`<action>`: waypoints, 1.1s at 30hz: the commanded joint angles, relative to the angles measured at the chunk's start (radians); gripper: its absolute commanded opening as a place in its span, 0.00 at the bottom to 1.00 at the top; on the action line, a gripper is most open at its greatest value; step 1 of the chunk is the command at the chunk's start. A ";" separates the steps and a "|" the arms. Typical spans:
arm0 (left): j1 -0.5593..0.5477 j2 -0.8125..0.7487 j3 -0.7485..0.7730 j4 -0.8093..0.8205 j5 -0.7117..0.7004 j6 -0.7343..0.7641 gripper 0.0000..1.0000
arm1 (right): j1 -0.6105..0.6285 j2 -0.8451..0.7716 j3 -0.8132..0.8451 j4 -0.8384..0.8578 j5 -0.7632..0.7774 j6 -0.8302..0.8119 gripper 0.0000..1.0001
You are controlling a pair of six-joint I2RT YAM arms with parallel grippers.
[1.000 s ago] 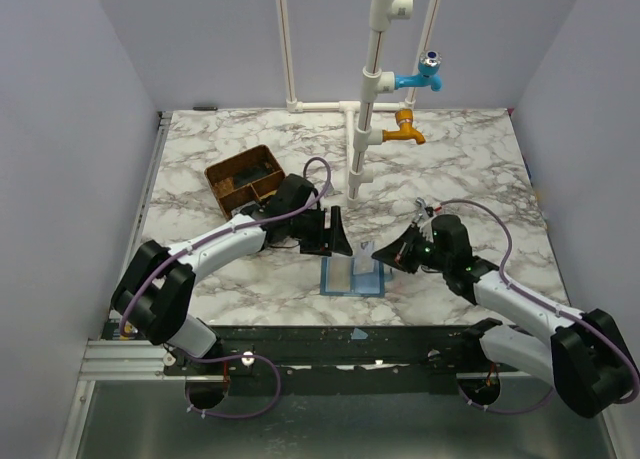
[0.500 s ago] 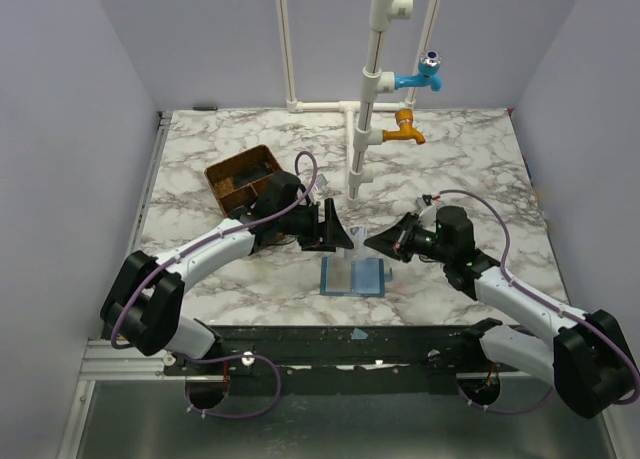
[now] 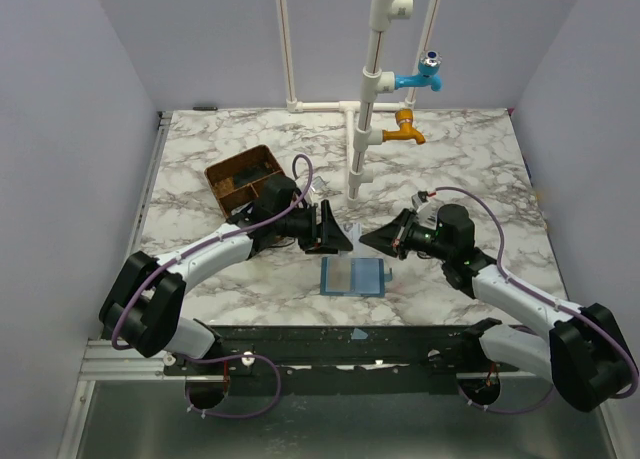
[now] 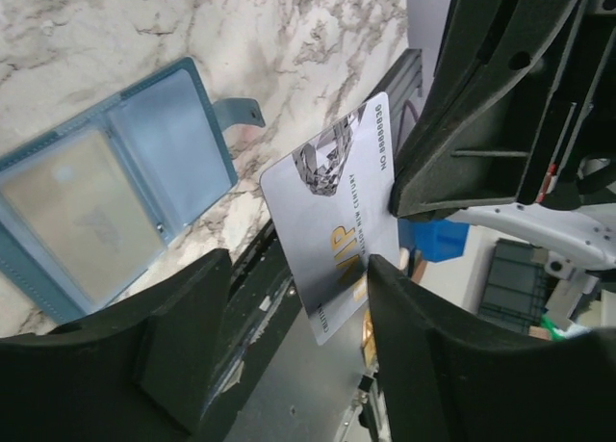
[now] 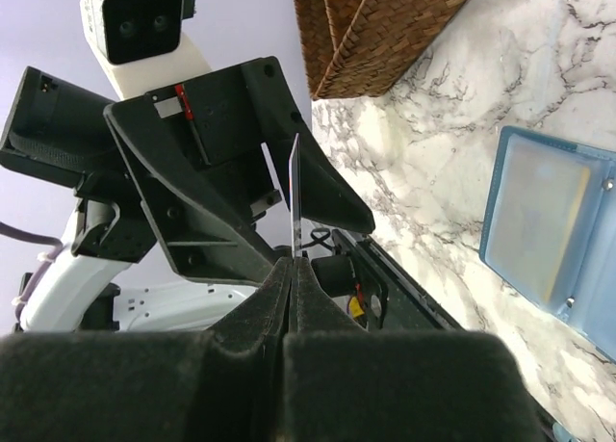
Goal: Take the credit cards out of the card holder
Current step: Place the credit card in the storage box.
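The right hand [image 3: 366, 239] is clenched on a credit card [image 3: 350, 228], held upright in the air above the table [image 3: 480, 169], a little in from the middle of its near edge. In the top view, a second ago this hand was down at the card holder [image 3: 353, 276]. It has since been raised and the card drawn clear, so one card is judged to be out. The left hand [image 3: 338, 237] has been brought up opposite, its jaws parted.

In the left wrist view the credit card [image 4: 342, 221] is shown silver-grey, printed with an emblem, "VIP" and a row of digits. Its lower corner lies between the left hand's parted jaws; whether it is touched cannot be told. The card holder [image 4: 173, 134] lies open and flat on the table, blue with clear pockets, and a second card [image 4: 82, 211] is seen inside, so the task is judged unfinished.

In the right wrist view the credit card [image 5: 295, 192] is seen edge-on, pinched at its lower edge. A handover is judged likely.
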State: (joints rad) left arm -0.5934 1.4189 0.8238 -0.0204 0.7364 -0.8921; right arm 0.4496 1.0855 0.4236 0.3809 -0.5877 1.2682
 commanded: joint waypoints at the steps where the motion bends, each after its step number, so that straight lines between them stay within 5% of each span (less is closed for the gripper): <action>1: 0.003 -0.020 -0.027 0.123 0.077 -0.071 0.53 | -0.006 0.010 -0.020 0.064 -0.046 0.021 0.01; 10: 0.004 -0.019 -0.055 0.218 0.121 -0.145 0.00 | -0.005 -0.002 -0.024 0.035 -0.035 -0.004 0.01; 13: 0.005 -0.021 -0.054 0.216 0.124 -0.146 0.00 | -0.005 -0.016 -0.008 -0.013 -0.018 -0.033 0.02; 14: 0.004 -0.022 -0.054 0.213 0.124 -0.145 0.00 | -0.005 -0.023 0.001 -0.043 -0.004 -0.047 0.09; 19: 0.005 -0.024 -0.044 0.181 0.113 -0.133 0.00 | -0.005 -0.067 0.057 -0.189 0.065 -0.125 0.77; 21: 0.005 -0.027 -0.040 0.169 0.107 -0.127 0.00 | -0.005 -0.084 0.072 -0.235 0.096 -0.145 0.88; 33: 0.083 -0.134 0.015 -0.147 -0.089 0.051 0.00 | -0.005 -0.138 0.137 -0.474 0.281 -0.254 1.00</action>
State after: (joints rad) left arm -0.5671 1.3605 0.7956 -0.0063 0.7712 -0.9527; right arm 0.4435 0.9676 0.5247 0.0174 -0.3965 1.0698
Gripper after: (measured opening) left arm 0.014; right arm 0.998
